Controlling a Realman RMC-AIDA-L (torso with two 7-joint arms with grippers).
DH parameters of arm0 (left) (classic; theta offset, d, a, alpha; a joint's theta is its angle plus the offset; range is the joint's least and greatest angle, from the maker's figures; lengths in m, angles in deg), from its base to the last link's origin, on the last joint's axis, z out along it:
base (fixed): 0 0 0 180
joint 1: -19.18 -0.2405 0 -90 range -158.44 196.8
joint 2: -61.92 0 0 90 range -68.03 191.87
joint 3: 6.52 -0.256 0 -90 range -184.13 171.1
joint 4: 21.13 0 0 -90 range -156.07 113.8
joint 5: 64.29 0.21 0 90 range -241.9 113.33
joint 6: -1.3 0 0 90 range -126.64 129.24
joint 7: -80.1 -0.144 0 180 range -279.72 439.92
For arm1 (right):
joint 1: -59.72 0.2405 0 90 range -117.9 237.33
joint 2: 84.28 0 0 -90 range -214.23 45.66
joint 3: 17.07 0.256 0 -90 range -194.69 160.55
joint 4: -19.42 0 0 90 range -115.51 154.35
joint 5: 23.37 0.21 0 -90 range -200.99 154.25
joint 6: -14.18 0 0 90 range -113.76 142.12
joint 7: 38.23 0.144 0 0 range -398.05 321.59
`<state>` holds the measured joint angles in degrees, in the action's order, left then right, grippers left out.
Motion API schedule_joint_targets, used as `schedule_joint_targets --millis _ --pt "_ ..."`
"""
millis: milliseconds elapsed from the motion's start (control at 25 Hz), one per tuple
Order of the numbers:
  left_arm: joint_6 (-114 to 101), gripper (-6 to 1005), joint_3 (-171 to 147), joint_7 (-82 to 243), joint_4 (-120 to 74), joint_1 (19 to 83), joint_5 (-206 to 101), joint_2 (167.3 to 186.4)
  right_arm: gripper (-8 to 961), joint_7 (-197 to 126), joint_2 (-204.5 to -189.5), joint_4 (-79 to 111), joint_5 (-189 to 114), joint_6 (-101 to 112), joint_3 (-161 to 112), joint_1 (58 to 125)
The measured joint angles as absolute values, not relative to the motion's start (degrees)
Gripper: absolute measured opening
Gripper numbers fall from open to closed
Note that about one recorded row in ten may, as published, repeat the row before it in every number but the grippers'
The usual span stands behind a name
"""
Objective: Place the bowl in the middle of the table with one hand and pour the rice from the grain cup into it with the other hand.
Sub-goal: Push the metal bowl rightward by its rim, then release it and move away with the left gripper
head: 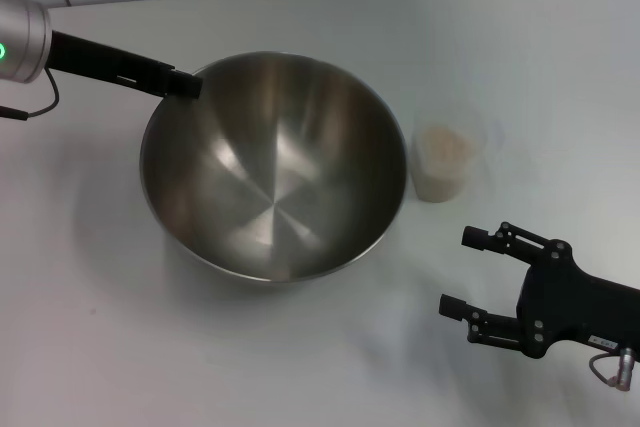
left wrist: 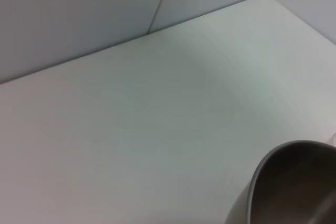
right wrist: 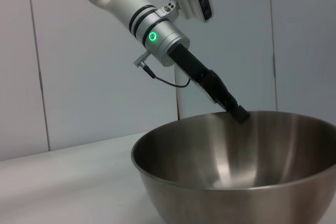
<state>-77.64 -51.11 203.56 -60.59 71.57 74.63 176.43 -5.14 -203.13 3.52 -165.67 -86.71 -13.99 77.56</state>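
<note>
Bowl is sitting on the white table, big shiny steel thing, nothing in it so far. Left gripper is right at the far-left edge of its rim; from the right wrist view the black tip meets the rim, so it looks clamped on the rim there, though I can't actually make out the separate fingers. Bowl spreads out from that tip toward the robot and to its right.

Right gripper hangs low over the table with its two fingers spread wide, nothing between them. Grain cup with the rice inside stands upright just ahead of those open fingers, not touching them, and just beside the bowl's right side. Bowl is ahead and left of that hand.
</note>
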Motion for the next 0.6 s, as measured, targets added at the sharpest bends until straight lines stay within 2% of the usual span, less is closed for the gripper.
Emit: schedule_joint_targets --millis 600 --pt "-74.75 128 -51.25 201.92 -59.06 70.64 74.87 176.81 809 -5.35 -203.20 3.51 -165.66 -86.55 -13.99 77.62"
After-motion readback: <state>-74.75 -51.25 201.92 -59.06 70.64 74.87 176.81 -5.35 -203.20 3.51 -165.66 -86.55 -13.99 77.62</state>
